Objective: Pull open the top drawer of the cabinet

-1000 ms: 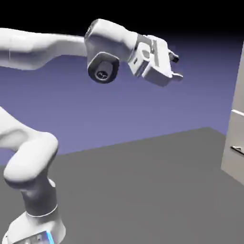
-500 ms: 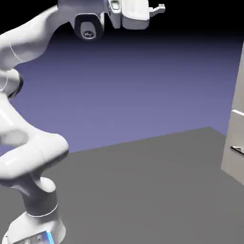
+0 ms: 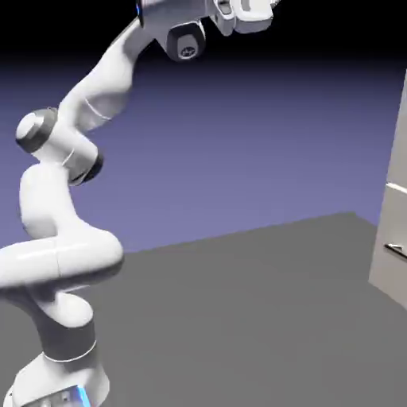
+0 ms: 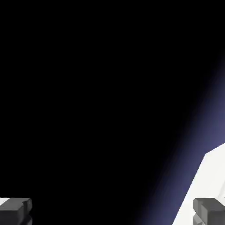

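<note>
The cabinet (image 3: 393,159) is a pale grey box cut off by the exterior view's right edge. Two thin silver handles show on its front. The upper handle (image 3: 395,188) is on the top drawer (image 3: 396,211), and a lower handle (image 3: 394,250) sits beneath it. The arm's hand (image 3: 242,12) is raised to the top edge of the exterior view, far left of the cabinet and well above both handles, with its fingers cut off there. In the hand view my gripper (image 4: 112,213) is open, its two grey fingertips (image 4: 15,210) wide apart with nothing between them.
The grey table top (image 3: 238,318) stretches from the robot's base (image 3: 56,381) to the cabinet's foot. The hand view is mostly black, with a blue-violet band and a pale surface (image 4: 211,176) at its lower right.
The arm has straightened and swung upward. The hand rose from the upper part of the picture to the picture's top edge, first drifting left, then back right. The jaws stayed open and the cabinet has not moved.
</note>
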